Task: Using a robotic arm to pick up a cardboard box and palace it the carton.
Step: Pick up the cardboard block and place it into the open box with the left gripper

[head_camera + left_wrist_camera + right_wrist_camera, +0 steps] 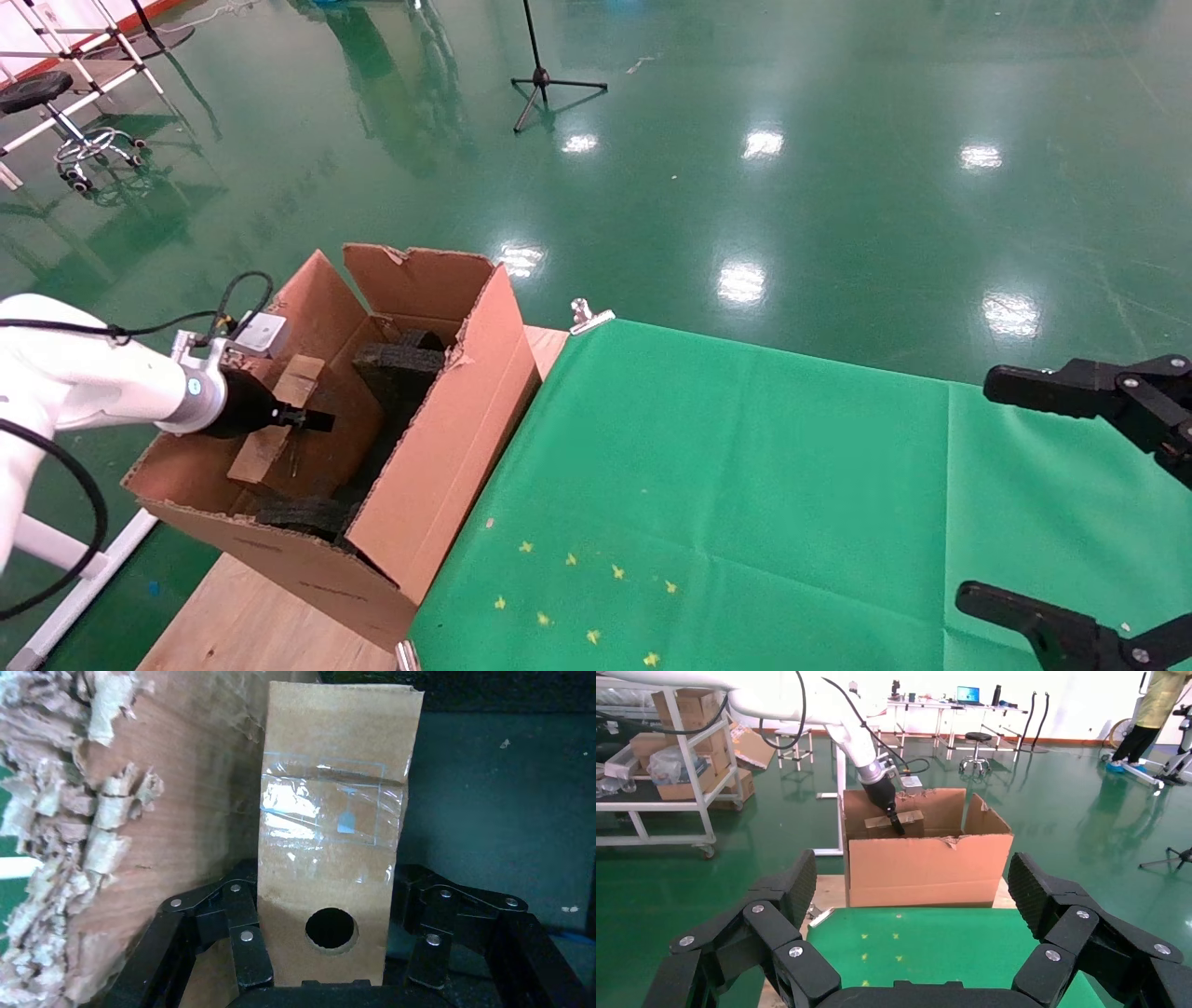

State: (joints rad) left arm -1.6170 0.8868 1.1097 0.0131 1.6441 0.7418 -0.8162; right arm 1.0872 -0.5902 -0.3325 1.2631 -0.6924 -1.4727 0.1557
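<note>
The white robotic arm reaches in from the left; it also shows in the right wrist view. Its left gripper is shut on the small taped cardboard box and holds it tilted inside the open top of the large carton. In the left wrist view the cardboard box sits between the fingers, round hole facing the camera, beside the carton's ragged torn flap. Black foam pieces lie inside the carton. My right gripper is open and empty at the far right.
The carton stands on a wooden tabletop at the left edge of a green cloth with small yellow marks. A metal clip holds the cloth's far corner. A tripod stand and shelving stand on the green floor beyond.
</note>
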